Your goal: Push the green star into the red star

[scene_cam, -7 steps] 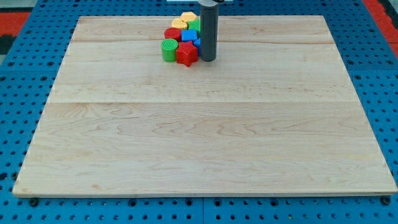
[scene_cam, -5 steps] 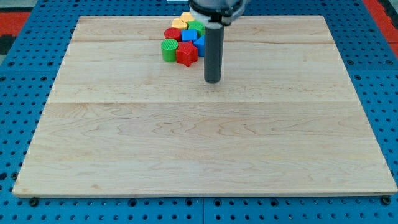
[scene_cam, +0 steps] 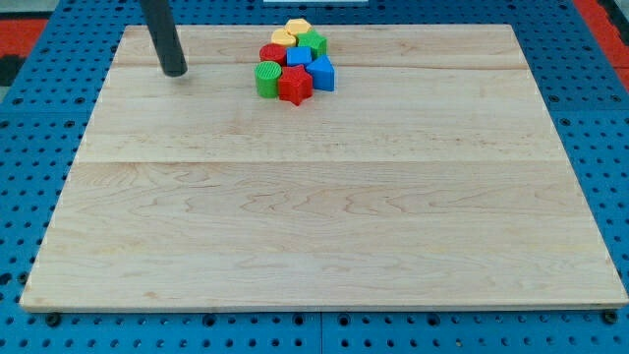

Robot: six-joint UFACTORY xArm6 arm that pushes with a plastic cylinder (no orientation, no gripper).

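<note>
The blocks sit in a tight cluster at the view's top centre. The green star (scene_cam: 314,42) is at the cluster's upper right, next to a yellow block (scene_cam: 293,29). The red star (scene_cam: 295,86) is at the cluster's bottom edge. A blue block (scene_cam: 300,57) lies between the two stars, so they are apart. My tip (scene_cam: 175,73) rests on the board well to the left of the cluster and touches no block.
A round green block (scene_cam: 267,79) touches the red star's left side. A round red block (scene_cam: 272,53) sits above it. A blue triangular block (scene_cam: 322,74) is at the red star's right. The wooden board (scene_cam: 324,216) lies on a blue pegboard.
My tip left the cluster's right side, swung down below it, then moved far to the view's upper left. The blocks have not visibly moved.
</note>
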